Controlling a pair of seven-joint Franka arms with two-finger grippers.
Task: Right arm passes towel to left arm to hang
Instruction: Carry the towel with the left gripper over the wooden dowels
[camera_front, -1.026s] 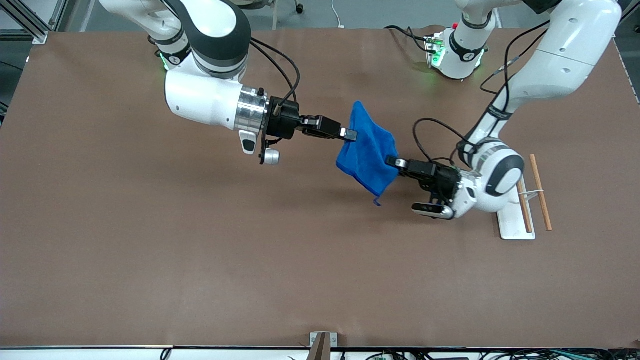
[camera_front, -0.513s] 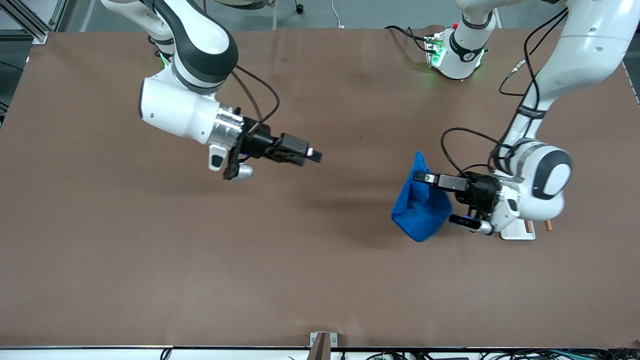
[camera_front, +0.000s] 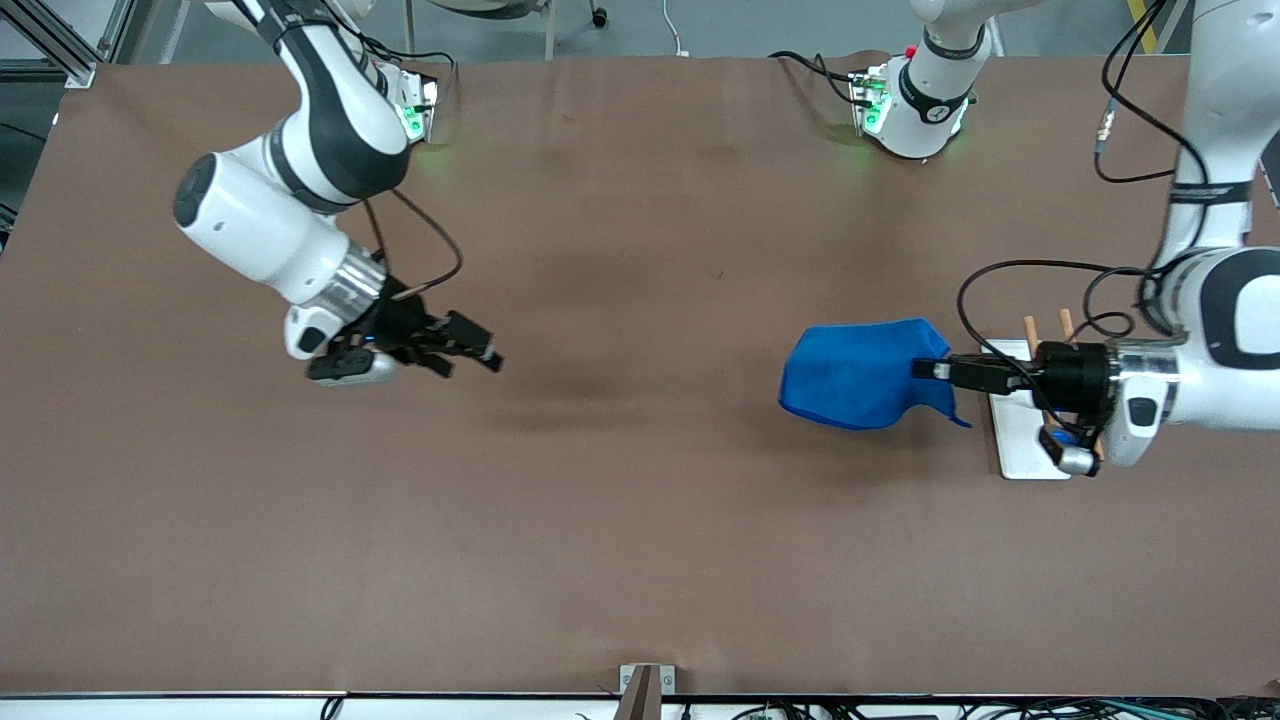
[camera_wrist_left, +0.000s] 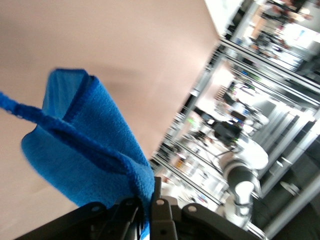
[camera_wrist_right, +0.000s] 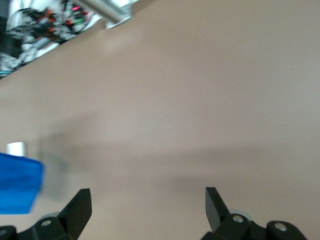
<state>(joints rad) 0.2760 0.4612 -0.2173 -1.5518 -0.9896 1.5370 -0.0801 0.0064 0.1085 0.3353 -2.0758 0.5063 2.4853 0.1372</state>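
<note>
The towel is held in the air by the left gripper, whose fingers are clamped on one edge of the cloth; in the left wrist view the bright blue fabric is seen bunched and pinched right at the fingertips. From that pinch the cloth stretches away toward the right arm's end of the table, so its long axis runs roughly in line with the gripper, above the bare brown table and clear of it. A small blue loop or corner dangles just below the pinch.

The relation that the hanging is judged to turn on is this — the rack, a white base with two wooden pegs, lies on the wrist side of the left gripper, under its wrist, while the towel extends the other way. The cloth would therefore have to be carried back over the pegs, or swung round, before it could be draped.

The right gripper is spread wide and empty, well apart from the towel over the right arm's end of the table, and is moving away from it. No containers are seen.
</note>
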